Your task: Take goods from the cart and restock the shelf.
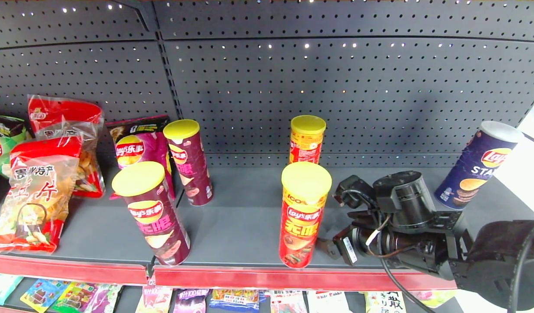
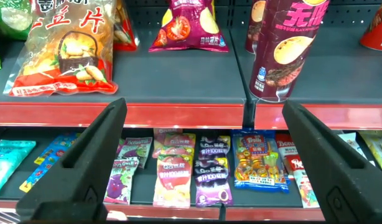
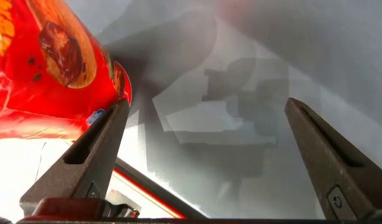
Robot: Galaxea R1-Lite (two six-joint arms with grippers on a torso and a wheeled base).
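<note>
One red-labelled can (image 1: 303, 213), right gripper (image 3: 204, 109) fingers (image 3: 91, 155) spread beside

Red yellow-lidded chip can (image 1: 302, 217), upright at front edge of grey shelf (image 1: 245, 226), second red can (image 1: 306, 139) behind

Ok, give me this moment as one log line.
task: restock | right gripper: open, beside front red can | can: upright on shelf | left gripper: open, empty, facing shelf front

front can (image 1: 302, 217): red, yellow lid
can behind front can (image 1: 306, 139): red, yellow
can left of front can (image 1: 156, 217): maroon, yellow lid
can right of front can (image 1: 477, 167): navy, white lid
shelf (image 1: 245, 217): grey, red edge
</note>
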